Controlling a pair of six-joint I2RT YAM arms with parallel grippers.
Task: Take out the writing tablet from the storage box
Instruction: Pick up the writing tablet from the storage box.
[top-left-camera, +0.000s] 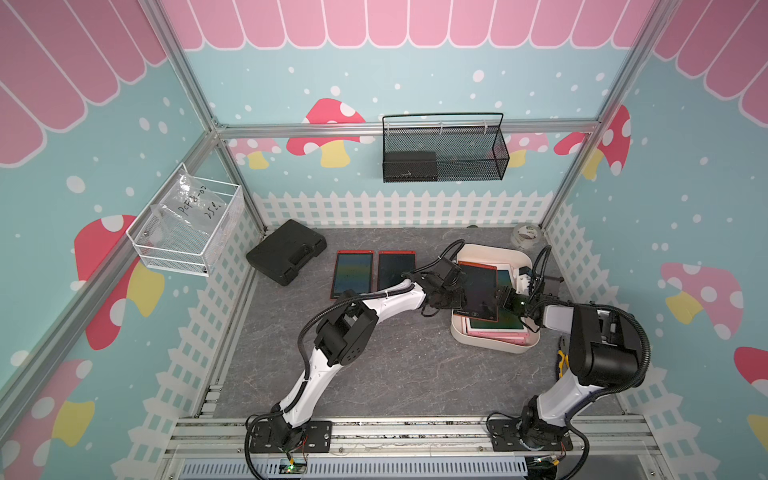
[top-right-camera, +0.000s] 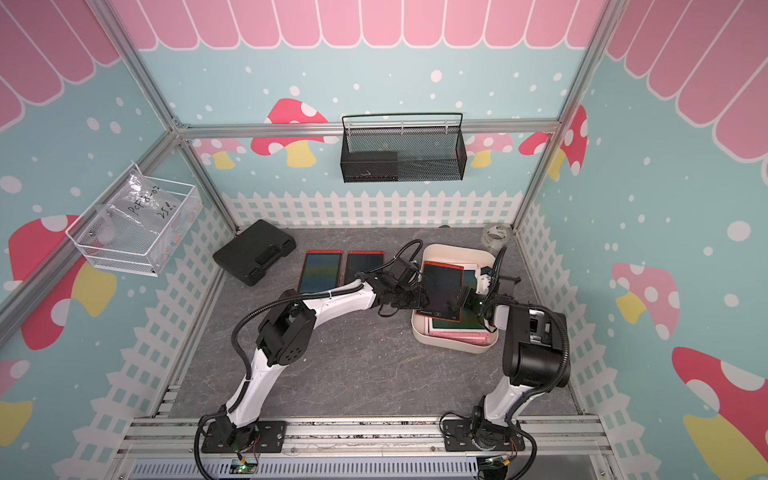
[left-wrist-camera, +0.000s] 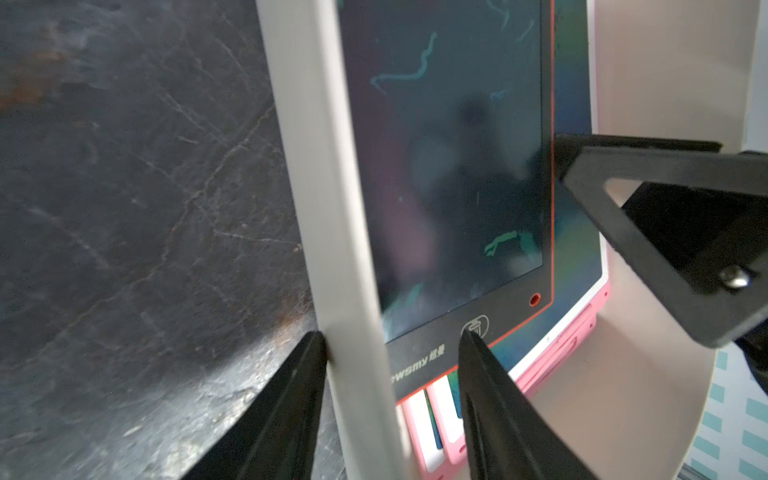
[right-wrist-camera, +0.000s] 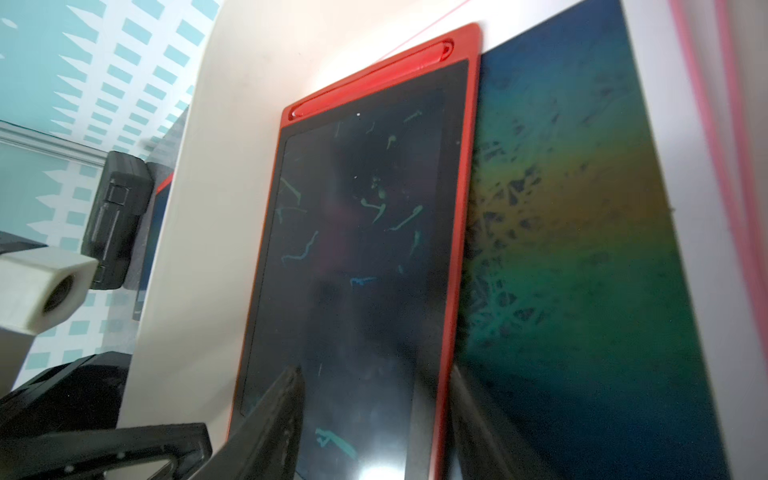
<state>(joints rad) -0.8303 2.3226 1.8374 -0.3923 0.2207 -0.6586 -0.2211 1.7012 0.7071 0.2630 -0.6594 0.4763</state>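
The storage box (top-left-camera: 482, 344) (top-right-camera: 449, 344) stands on the right part of the tabletop (top-left-camera: 374, 365), near the right side wall, in both top views. It contains a stack of tablets. The red-framed writing tablet (top-left-camera: 478, 291) (top-right-camera: 442, 291) lies uppermost in the box, screen up and skewed against the stack below it. Under it are a white-framed tablet (right-wrist-camera: 582, 249) with a rainbow-tinted screen and pink-framed tablets (top-left-camera: 494, 334) at the bottom. The left fingers (left-wrist-camera: 282, 415) (top-left-camera: 451, 297) stand partly apart, astride the box wall (left-wrist-camera: 332, 208) nearest the left arm. The outer finger touches the outside of that wall. The inner finger's tip is over the lower bezel of the red-framed writing tablet (left-wrist-camera: 449, 166), clear of the wall, and nothing is clamped. The right fingers (right-wrist-camera: 274, 415) (top-left-camera: 508, 300) also stand partly apart at the opposite long edge of the red-framed writing tablet (right-wrist-camera: 357, 270). One finger is over the screen and the other is just beyond the red edge, above the white-framed tablet. They are not closed on the tablet. Two further red-framed tablets (top-left-camera: 353, 274) (top-left-camera: 396, 270) lie side by side, screens up, on the tabletop beside the box. A black case (top-left-camera: 286, 251) lies beyond them, toward the back left corner. A tape roll (top-left-camera: 527, 236) sits just behind the box.
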